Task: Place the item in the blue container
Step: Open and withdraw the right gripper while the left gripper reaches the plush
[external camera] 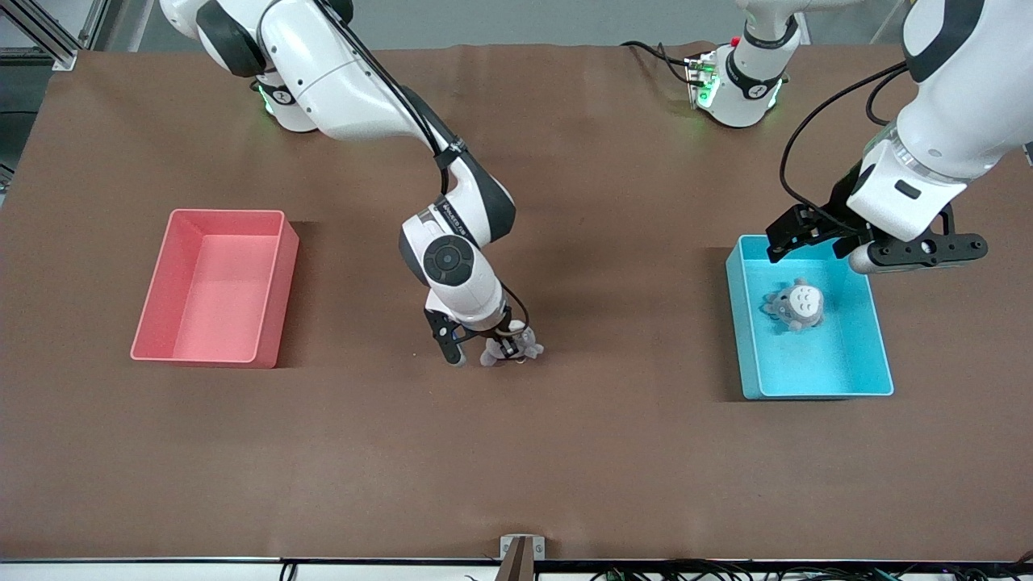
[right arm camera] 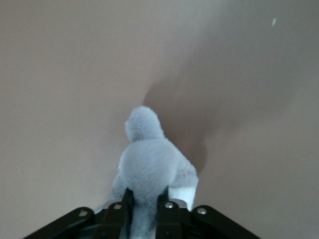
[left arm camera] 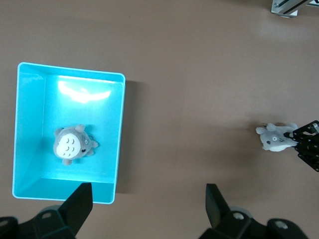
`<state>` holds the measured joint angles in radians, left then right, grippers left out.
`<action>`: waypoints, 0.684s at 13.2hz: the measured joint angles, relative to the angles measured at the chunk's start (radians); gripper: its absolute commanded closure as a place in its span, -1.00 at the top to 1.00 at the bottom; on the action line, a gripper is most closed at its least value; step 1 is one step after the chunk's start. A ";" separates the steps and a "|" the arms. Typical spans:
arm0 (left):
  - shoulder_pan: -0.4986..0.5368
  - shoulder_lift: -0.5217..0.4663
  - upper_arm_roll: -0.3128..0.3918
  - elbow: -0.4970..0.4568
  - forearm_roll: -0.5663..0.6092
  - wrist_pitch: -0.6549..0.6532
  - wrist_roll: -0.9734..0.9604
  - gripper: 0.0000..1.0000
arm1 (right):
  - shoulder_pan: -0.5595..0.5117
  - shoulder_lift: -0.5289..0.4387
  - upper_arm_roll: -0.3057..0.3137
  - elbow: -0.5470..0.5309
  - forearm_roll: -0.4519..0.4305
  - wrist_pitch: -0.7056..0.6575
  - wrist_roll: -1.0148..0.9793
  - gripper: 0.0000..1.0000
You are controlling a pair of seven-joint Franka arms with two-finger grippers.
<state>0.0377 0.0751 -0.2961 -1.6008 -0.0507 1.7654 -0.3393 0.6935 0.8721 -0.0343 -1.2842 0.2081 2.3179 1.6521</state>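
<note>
My right gripper (external camera: 502, 352) is shut on a small grey plush toy (external camera: 516, 347) low over the middle of the table. In the right wrist view its fingers (right arm camera: 124, 203) pinch the plush (right arm camera: 149, 159); I cannot tell whether the plush touches the table. The blue container (external camera: 839, 367) sits toward the left arm's end, with a second grey plush (external camera: 795, 307) lying inside it. My left gripper (external camera: 807, 234) hangs open and empty over the container's far rim. The left wrist view shows the container (left arm camera: 32, 124), the plush inside (left arm camera: 74, 144) and the held plush (left arm camera: 271, 137) farther off.
A pink bin (external camera: 270, 298) of the same shape stands empty toward the right arm's end of the table. Brown table cover (external camera: 629, 452) stretches between the two bins.
</note>
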 measured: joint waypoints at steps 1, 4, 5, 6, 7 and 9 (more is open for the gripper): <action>-0.004 0.011 -0.005 -0.001 0.000 -0.001 0.000 1.00 | 0.001 0.001 0.006 0.008 0.011 0.004 0.001 1.00; -0.025 0.068 -0.019 -0.003 0.000 -0.001 0.000 1.00 | -0.001 0.001 0.007 0.031 0.011 -0.004 -0.052 1.00; -0.040 0.096 -0.022 -0.004 0.000 0.001 0.000 1.00 | -0.005 0.000 0.003 0.042 0.011 -0.035 -0.111 1.00; -0.060 0.128 -0.024 -0.004 0.000 0.008 -0.012 1.00 | -0.014 -0.005 -0.002 0.052 0.011 -0.089 -0.198 1.00; -0.083 0.161 -0.024 -0.004 0.000 0.025 -0.044 1.00 | -0.028 -0.011 -0.008 0.062 0.011 -0.153 -0.300 1.00; -0.132 0.226 -0.026 -0.004 0.000 0.091 -0.124 1.00 | -0.076 -0.049 -0.029 0.074 0.008 -0.276 -0.523 1.00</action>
<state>-0.0945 0.3015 -0.3219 -1.6046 -0.0508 1.8561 -0.4634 0.6180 0.8235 -0.0629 -1.2097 0.2156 2.0414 1.1294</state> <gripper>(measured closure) 0.000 0.000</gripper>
